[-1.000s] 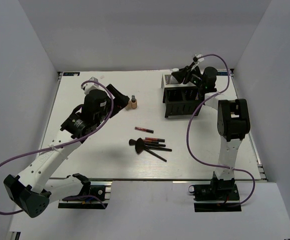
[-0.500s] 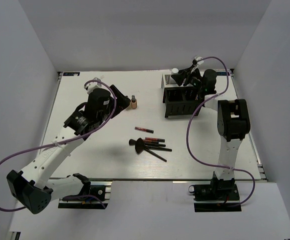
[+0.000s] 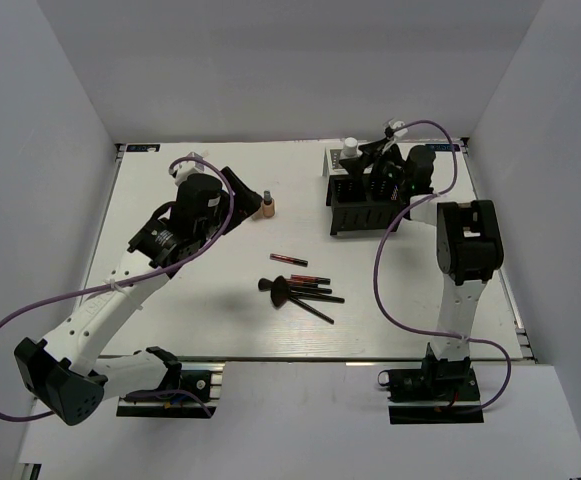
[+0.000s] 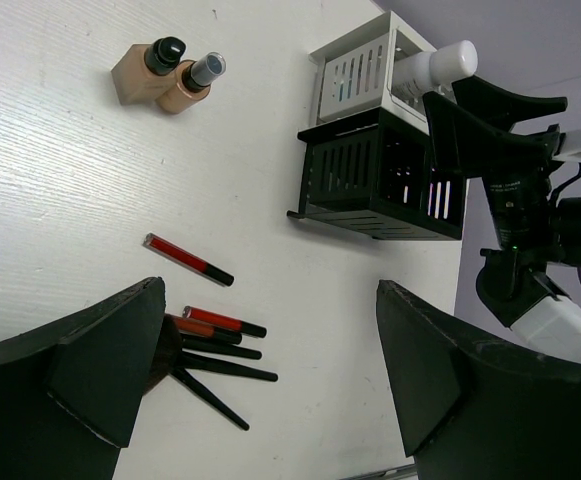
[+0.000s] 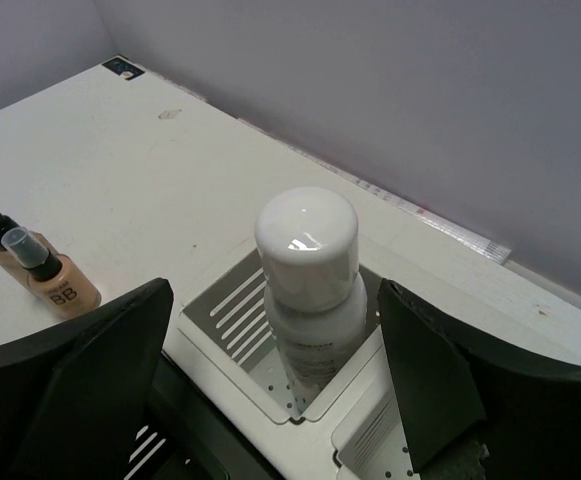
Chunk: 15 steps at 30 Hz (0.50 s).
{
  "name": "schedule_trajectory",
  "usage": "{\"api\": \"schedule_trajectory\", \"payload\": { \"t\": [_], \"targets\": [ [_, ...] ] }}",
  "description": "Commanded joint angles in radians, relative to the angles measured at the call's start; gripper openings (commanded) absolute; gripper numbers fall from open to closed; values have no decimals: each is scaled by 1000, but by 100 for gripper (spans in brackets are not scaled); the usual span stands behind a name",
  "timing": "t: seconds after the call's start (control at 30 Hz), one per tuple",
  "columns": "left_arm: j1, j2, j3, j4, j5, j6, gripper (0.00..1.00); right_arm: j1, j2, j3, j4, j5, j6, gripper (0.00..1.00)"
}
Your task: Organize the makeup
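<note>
"BB" in dark letters on the tan bottle [image 5: 63,291]

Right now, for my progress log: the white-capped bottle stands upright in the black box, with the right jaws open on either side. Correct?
Not quite. The white-capped bottle stands upright in the white slotted box, not the black box, as the right wrist view shows. The right jaws are open on either side.

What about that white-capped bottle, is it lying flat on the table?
No, the white-capped bottle stands upright inside the white slotted compartment.
</note>
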Motion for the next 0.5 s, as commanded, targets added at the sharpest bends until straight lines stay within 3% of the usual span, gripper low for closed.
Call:
{"api": "schedule_trajectory", "payload": {
  "t": [0.0, 0.23, 0.47],
  "targets": [
    [-1, -18, 17, 0, -4, 0, 96, -6, -81, -21, 47, 1, -32, 89],
    [-1, -30, 18, 3, -16, 10, 96, -28, -163, -84, 9, 2, -59, 89],
    [-1, -50, -8, 20, -22, 11, 97, -87, -366, -202, -143, -39, -142, 89]
  ]
}}
